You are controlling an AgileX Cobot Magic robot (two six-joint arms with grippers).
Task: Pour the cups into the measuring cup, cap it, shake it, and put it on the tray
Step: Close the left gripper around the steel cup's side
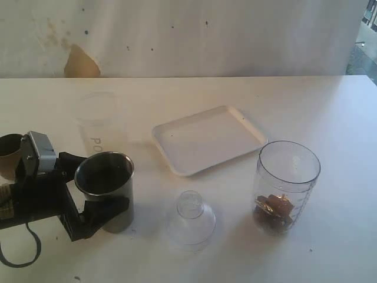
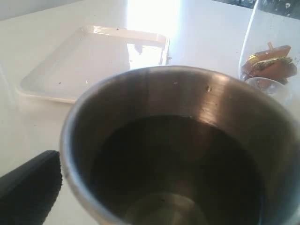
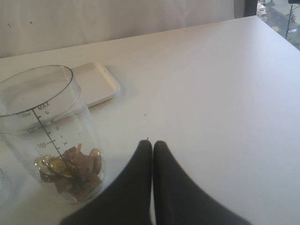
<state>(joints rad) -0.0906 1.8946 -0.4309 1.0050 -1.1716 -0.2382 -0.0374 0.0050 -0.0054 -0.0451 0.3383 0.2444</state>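
Only its wrist view shows the right hand (image 3: pixel 152 146), closed, beside the measuring cup (image 3: pixel 47 122); the left hand (image 1: pixel 97 186), spread, straddles the tumbler (image 1: pixel 105 172).

Three drinking cups are seen on one white table (image 1: pixel 330 106): one small rounded brown cup (image 1: pixel 7 154), one tapered steel tumbler (image 1: pixel 109 191) and one frosted translucent plastic cup (image 1: pixel 97 121) with grey lettering. Also counted: one tall clear plastic measuring cup (image 1: pixel 287 186) with dark graduation marks, one small clear domed lid (image 1: pixel 191 217) and one flat white rectangular tray (image 1: pixel 206 141).
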